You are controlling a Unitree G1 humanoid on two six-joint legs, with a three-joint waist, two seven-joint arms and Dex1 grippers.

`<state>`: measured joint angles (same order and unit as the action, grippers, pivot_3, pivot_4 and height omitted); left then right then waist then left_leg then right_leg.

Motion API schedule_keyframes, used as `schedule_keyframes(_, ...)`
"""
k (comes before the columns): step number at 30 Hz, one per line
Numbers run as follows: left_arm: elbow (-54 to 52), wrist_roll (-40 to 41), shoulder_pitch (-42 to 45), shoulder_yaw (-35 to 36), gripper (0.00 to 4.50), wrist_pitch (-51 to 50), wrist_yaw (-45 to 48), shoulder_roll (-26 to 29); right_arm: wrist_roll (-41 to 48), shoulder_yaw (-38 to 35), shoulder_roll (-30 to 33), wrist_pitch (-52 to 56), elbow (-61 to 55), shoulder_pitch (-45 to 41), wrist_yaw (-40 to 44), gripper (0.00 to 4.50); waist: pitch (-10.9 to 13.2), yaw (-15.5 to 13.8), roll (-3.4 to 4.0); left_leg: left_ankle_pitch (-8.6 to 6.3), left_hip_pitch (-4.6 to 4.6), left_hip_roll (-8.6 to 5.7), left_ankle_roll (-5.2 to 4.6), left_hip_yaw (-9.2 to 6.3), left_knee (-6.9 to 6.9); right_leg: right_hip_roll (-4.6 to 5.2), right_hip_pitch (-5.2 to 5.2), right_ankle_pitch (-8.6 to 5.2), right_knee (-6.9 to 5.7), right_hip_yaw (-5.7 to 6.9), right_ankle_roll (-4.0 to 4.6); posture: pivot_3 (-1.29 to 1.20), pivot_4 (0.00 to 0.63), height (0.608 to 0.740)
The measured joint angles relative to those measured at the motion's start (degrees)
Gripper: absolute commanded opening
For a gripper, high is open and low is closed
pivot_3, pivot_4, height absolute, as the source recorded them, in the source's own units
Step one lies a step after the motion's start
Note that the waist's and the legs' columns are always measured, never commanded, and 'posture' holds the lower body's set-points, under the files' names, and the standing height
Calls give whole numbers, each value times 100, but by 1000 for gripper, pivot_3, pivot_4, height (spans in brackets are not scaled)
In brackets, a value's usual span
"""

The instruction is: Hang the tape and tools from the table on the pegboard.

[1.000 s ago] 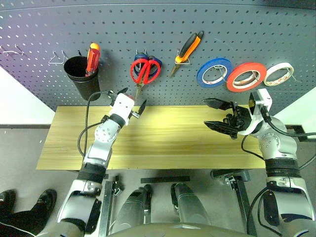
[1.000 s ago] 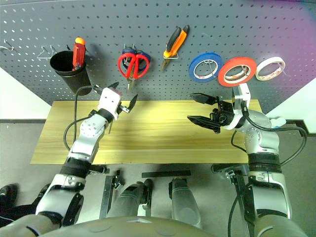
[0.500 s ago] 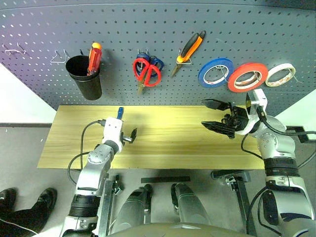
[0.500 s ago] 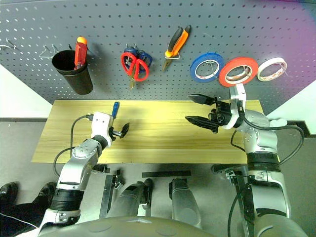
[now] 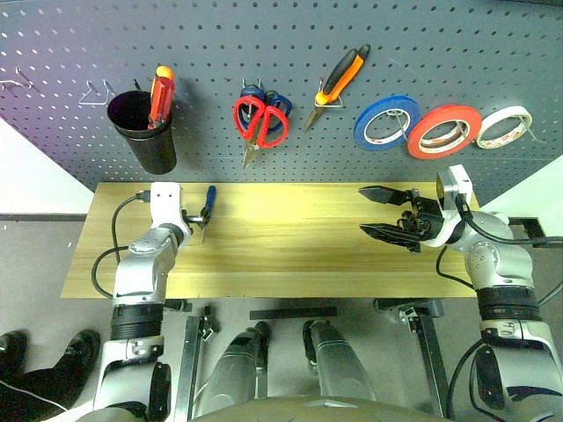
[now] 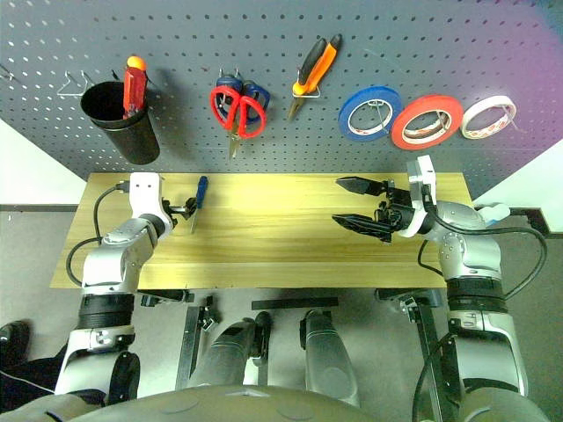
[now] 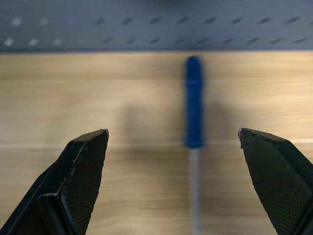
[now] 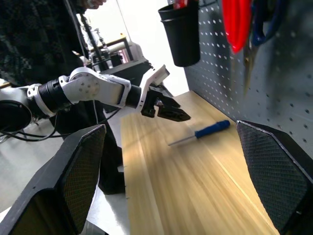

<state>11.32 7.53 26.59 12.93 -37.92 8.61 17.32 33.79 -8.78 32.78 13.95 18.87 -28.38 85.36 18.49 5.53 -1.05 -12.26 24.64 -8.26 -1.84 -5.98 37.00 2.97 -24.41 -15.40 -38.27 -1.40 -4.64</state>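
The left fingers (image 7: 88, 166) stand wide apart and empty, low over the bench (image 5: 290, 264) near its left end, aimed toward the back edge. The blue-handled screwdriver (image 5: 208, 207) lies flat between them, handle toward the back edge, shaft toward the front, touching neither. The right fingers (image 5: 380, 213) are also spread and empty, raised over the right part of the bench and pointing across it toward the left end. The long middle stretch of wood between the two is bare. On the pegboard (image 5: 281, 53) behind the back edge hang the red-handled scissors (image 5: 259, 123), the pliers (image 5: 338, 83) and the red-orange tape (image 5: 442, 132).
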Motion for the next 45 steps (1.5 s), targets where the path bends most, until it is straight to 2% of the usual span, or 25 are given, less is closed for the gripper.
schedule_keyframes(8, 1125, 9, 534, 72, 4455, 490, 208, 371, -100, -16, 16, -43, -294, 215, -408, 4500, 169, -7, 2, -2, 83, 0, -10, 4, 9, 1, -75, 2, 1, 3, -3, -222, 446, 740)
schedule_keyframes(17, 1353, 47, 730, -310, 4455, 633, 665, 277, 124, -115, 99, 220, -773, 584, -501, 4500, 248, 10, -2, -3, 84, 0, -12, 8, 13, 3, -74, 4, 2, 3, -6, -255, 421, 740)
schedule_keyframes(27, 1389, 17, 945, -316, 4455, 821, 496, 246, 247, -171, 199, 312, -845, 692, -547, 4500, 269, 34, -3, -3, 83, 1, -11, 11, 13, 3, -77, 4, 0, 3, -7, -251, 435, 740)
schedule_keyframes(38, 3130, -204, 1805, -665, 4455, 1206, 937, 203, 237, -173, 194, 134, -1034, 875, -610, 4500, 300, 20, -17, -3, 85, 1, -11, 12, 12, 3, -78, 4, 2, 4, -8, -268, 425, 740)
schedule_keyframes(45, 3398, -346, 1933, -844, 4455, 1418, 1120, 197, 67, -80, 193, -160, -1084, 1033, -613, 4500, 300, 62, -18, -3, 84, 1, -10, 13, 9, 3, -80, 5, 2, 4, -10, -278, 410, 740)
